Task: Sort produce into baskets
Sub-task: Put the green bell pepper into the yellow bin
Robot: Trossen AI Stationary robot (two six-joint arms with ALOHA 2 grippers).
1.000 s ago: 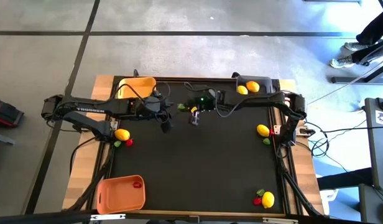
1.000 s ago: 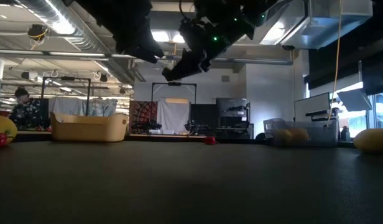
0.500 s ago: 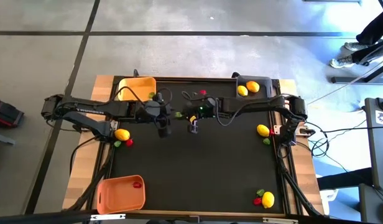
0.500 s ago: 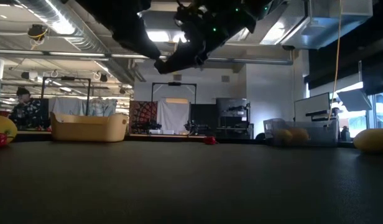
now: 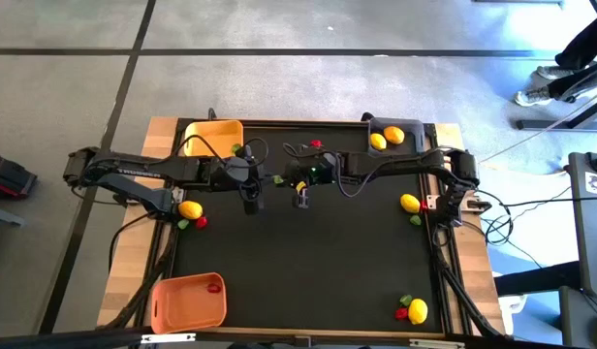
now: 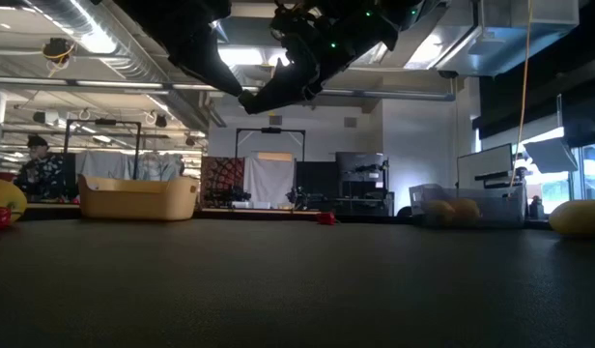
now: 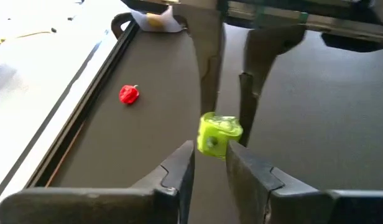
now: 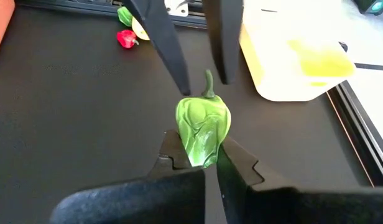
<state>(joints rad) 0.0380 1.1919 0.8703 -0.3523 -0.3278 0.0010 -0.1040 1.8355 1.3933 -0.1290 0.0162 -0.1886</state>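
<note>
A green pepper piece (image 8: 203, 127) is held high above the table's far middle (image 5: 277, 179). My right gripper (image 8: 204, 163) is shut on it, coming from the table's right. My left gripper (image 7: 211, 163) faces it from the left and is open. Its fingers (image 8: 170, 53) stand on either side of the pepper's stem end (image 8: 208, 81); I cannot tell whether they touch it. The yellow basket (image 5: 213, 136) is at the far left. The orange basket (image 5: 187, 302) is at the near left and holds a red piece (image 5: 214, 286). The dark grey basket (image 5: 415, 128) is at the far right and holds two lemons (image 5: 386, 138). My right gripper pinches the green pepper's lower body (image 8: 203, 152) between its two fingers, opposite the stem. The fingers come level from the table's right. The pepper is lifted clear of the table, with its stem pointing toward my left gripper.
A red piece (image 5: 316, 145) lies at the far middle. A lemon (image 5: 190, 208) with a green and a red piece lies at the left. A lemon (image 5: 410, 204) with a green piece lies at the right. A lemon (image 5: 417, 310) with red and green pieces lies at the near right.
My right gripper has carried the green pepper up and toward the table's left and a little toward the near edge, up to my left gripper. This has uncovered the red piece at the far middle. My left gripper has shifted slightly with it.
</note>
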